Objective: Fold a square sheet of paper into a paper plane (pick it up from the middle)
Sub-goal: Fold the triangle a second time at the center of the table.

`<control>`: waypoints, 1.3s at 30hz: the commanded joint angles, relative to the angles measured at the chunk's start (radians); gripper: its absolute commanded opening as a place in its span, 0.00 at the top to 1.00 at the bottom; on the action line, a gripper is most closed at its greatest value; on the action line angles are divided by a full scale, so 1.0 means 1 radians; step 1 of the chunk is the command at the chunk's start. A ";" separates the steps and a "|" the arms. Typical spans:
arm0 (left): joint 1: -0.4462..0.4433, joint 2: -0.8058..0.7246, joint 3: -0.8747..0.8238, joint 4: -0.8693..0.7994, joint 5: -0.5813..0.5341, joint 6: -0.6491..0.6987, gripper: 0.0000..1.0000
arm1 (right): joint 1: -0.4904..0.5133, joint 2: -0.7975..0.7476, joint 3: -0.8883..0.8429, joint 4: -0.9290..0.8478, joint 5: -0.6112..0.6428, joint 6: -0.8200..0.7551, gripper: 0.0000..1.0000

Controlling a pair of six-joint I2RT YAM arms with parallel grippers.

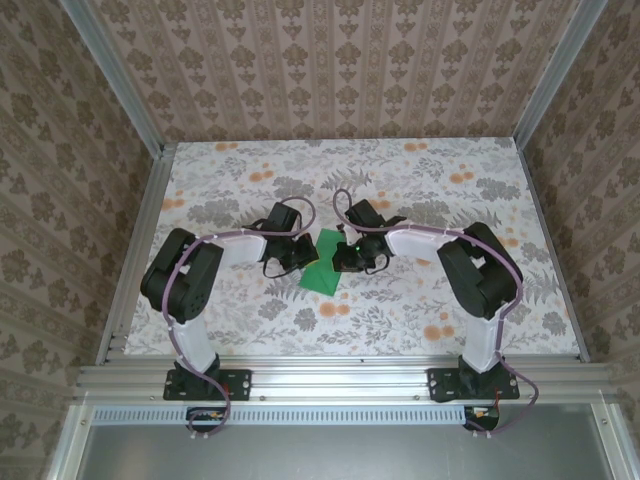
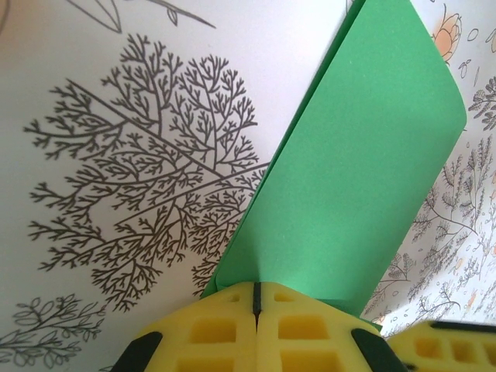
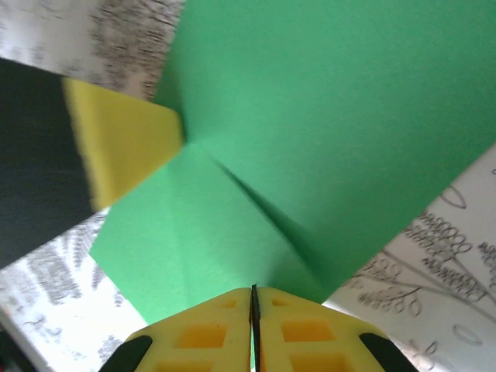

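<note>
Green paper (image 1: 322,268): creased, part-folded | left tool (image 2: 256,298): pinched on one edge, right tool (image 3: 253,298): still part open at another | risk: uneven pull by the 2 arms could tear it or slip a grip

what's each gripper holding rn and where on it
The green paper, pinched from one side: the left gripper is shut on one edge, and the right gripper is still part open at another edge, beside a crease.

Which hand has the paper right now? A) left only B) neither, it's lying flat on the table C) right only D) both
A: only the left hand is shut on an edge of the paper.
</note>
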 commanded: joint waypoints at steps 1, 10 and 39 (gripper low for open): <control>-0.010 0.046 -0.006 -0.087 -0.048 0.008 0.96 | 0.035 -0.068 0.021 -0.020 -0.030 0.036 0.89; -0.015 0.057 -0.007 -0.090 -0.048 -0.015 0.97 | 0.107 0.011 0.073 -0.041 0.035 0.076 0.93; -0.010 0.050 -0.048 -0.046 -0.048 -0.033 0.99 | 0.072 -0.052 -0.256 0.012 -0.064 0.131 0.95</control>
